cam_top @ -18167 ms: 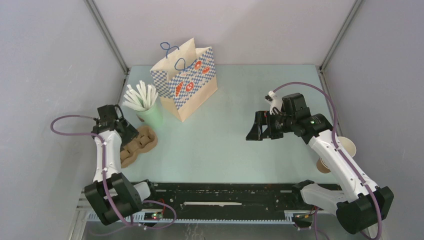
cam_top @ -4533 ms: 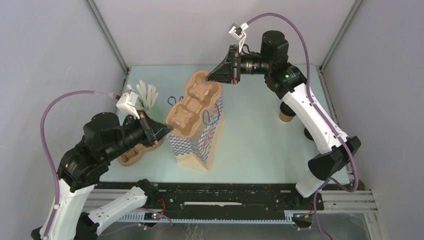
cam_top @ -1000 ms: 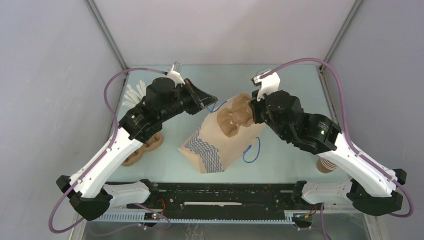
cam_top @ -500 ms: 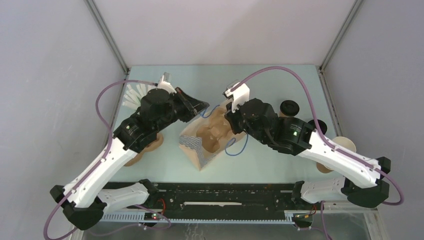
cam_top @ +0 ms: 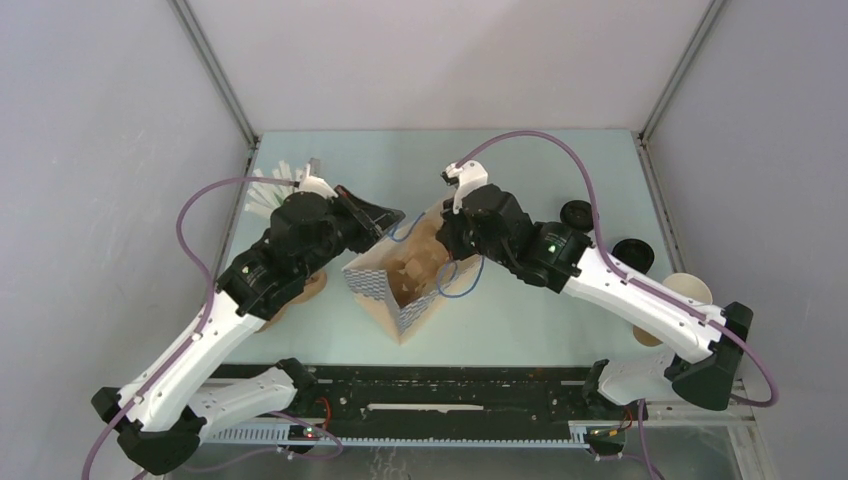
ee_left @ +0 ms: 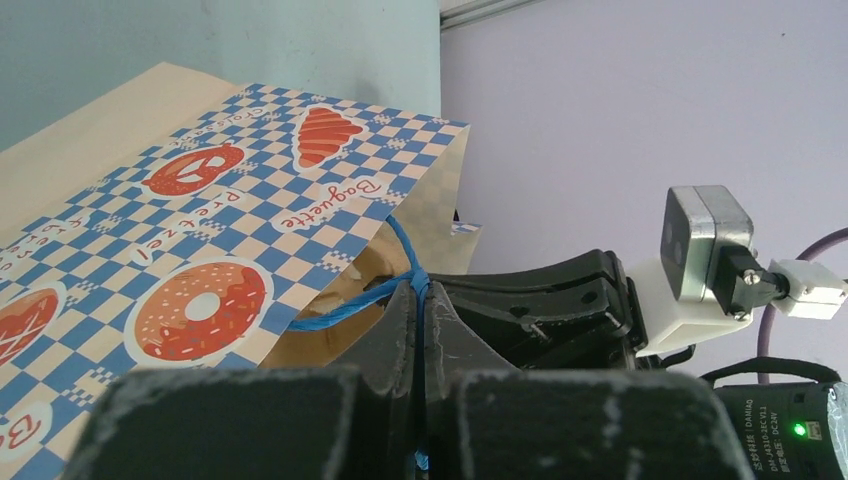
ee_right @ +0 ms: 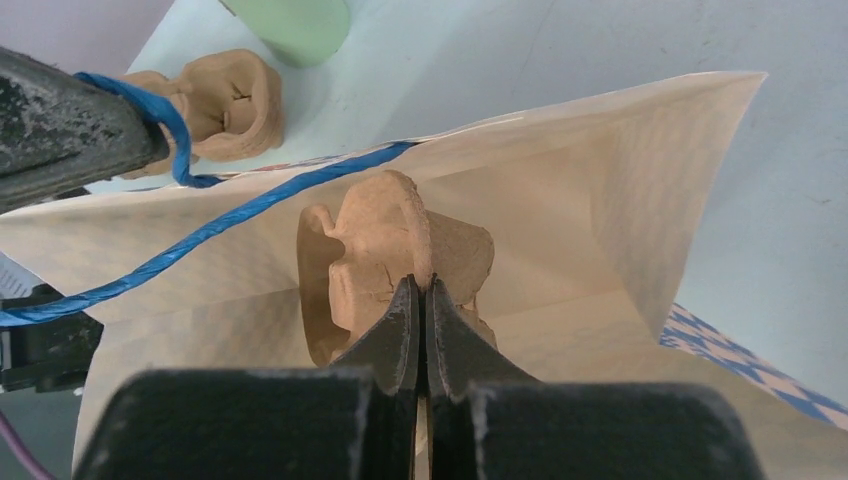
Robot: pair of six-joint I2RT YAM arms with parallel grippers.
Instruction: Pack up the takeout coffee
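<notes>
Gripper-free, the black-lidded tan paper takeout coffee [cam_top: 577, 213] stands on the pale green bench [cam_top: 520, 330], right of the blue-checkered paper bag [cam_top: 385, 290]. The job now looks to be seating the moulded brown pulp cup carrier [ee_right: 370, 250] flat on the bag's floor, mouth held wide. The right gripper [ee_right: 420, 290] is pinched on the carrier's wall inside the bag. The left gripper [ee_left: 420, 295] is pressed together on the bag's blue cord handle [ee_left: 405, 250].

Setting: robotics lab test cell. Evidence: plain grey panel walls [cam_top: 100, 200]; aluminium corner struts [cam_top: 215, 75]; pale green tabletop [cam_top: 350, 160]; black mounting rail [cam_top: 440, 395] at near edge, left arm [cam_top: 215, 330] and right arm [cam_top: 640, 295] bolted there; exposed purple cabling [cam_top: 520, 133].
</notes>
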